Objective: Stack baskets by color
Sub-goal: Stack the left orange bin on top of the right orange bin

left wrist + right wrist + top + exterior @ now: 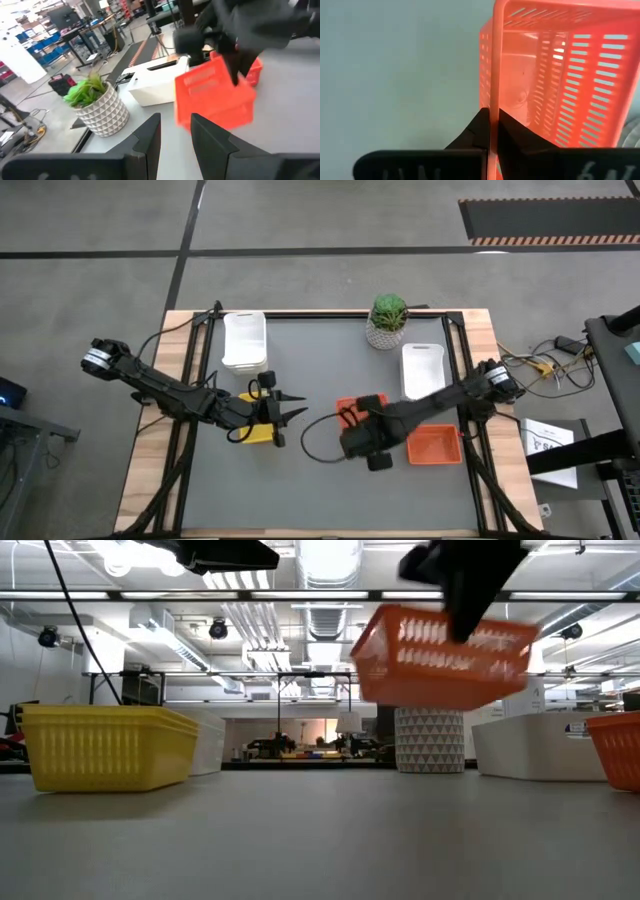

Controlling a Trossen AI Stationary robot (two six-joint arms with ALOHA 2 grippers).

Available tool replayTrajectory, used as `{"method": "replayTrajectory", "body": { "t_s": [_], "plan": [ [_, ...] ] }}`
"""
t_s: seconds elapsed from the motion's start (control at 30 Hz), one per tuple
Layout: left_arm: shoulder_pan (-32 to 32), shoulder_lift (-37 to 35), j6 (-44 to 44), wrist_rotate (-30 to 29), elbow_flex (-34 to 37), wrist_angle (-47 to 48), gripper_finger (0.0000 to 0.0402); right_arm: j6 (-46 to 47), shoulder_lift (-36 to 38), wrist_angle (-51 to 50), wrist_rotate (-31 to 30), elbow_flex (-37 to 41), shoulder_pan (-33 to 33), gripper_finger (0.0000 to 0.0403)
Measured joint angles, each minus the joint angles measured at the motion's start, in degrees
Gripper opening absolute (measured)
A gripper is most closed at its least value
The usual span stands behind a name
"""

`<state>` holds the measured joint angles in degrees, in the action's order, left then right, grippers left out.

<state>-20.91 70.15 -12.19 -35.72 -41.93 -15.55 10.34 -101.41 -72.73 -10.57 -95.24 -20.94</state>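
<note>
- The lifted orange basket (440,658) hangs clear of the table, tilted, pinched by one rim wall only; the right gripper (491,131) is closed tight on that thin rim.
- Risk: with a grip at one edge the basket can swing or slip out, and the tilt may make it catch on a rim instead of nesting.
- Its likely target, the other orange basket (434,445), sits just beside it at the table's right side. A skewed drop could shove it or leave the stack crooked.
- The white basket (423,369) and the plant (388,321) stand near behind; a wide swing could knock them.
- The left gripper (291,408) hovers partly open and empty near the yellow basket (260,420), its fingers (150,137) pointing toward the right arm. The arms could clash at mid-table.
- The other white basket sits at far left, out of harm.
</note>
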Motion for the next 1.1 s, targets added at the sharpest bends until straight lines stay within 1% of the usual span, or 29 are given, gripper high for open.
{"method": "replayTrajectory", "body": {
  "t_s": [0.17,0.27,0.37,0.43,0.57,0.7,0.93,1.1],
  "plan": [
    [-0.19,0.00,-0.02,1.22,-0.03,-0.55,0.0090,10.53,0.00,-10.57,0.31,-5.50,-5.63,0.0009],
    [-0.21,0.00,-0.04,1.28,0.07,-0.45,0.0090,16.56,0.02,-17.39,3.56,-7.50,-8.57,0.0009],
    [-0.21,0.04,-0.19,1.30,0.07,-0.46,0.0090,18.50,1.58,-15.69,5.03,-6.69,-11.48,0.0009],
    [-0.21,0.07,-0.19,1.34,0.07,-0.52,0.0090,18.75,2.80,-14.18,5.02,-5.96,-13.07,0.0009],
    [-0.21,0.04,-0.19,1.35,0.07,-0.56,0.0090,23.10,4.51,-14.34,4.71,-4.30,-15.87,0.0009],
    [-0.21,0.00,-0.17,1.37,0.02,-0.68,0.0090,27.54,7.12,-14.26,4.41,-0.93,-18.00,0.0009],
    [-0.21,-0.02,-0.17,1.39,0.04,-0.81,0.0090,34.00,12.38,-13.00,4.47,8.38,-20.57,0.0009],
    [-0.21,0.00,-0.17,1.39,0.07,-0.55,0.0090,35.71,16.66,-7.51,4.97,16.43,-21.47,0.0009]
  ]
}}
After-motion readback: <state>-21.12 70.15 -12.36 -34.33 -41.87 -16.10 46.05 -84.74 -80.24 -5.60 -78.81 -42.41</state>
